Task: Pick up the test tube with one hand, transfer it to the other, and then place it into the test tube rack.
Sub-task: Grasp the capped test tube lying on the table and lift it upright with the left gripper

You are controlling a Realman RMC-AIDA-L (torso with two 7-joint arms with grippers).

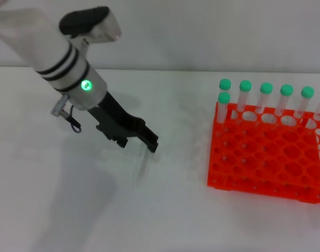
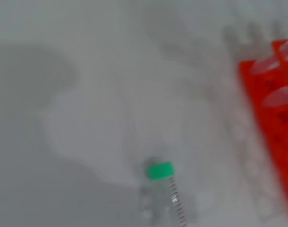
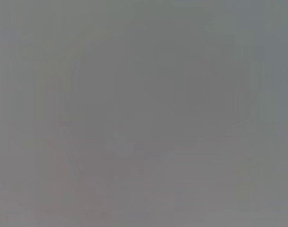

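Green-capped clear test tube (image 2: 160, 189) lies on white surface, apart from orange-red rack (image 1: 267, 152).

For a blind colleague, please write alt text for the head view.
The left gripper hangs over the white table, left of the orange-red test tube rack. Seven green-capped tubes stand along the rack's far edge.

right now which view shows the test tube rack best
The head view: the whole orange test tube rack shows on the table's right, with green-capped tubes standing along its far row. The left wrist view catches only a blurred strip of its edge. The right wrist view shows none of it.
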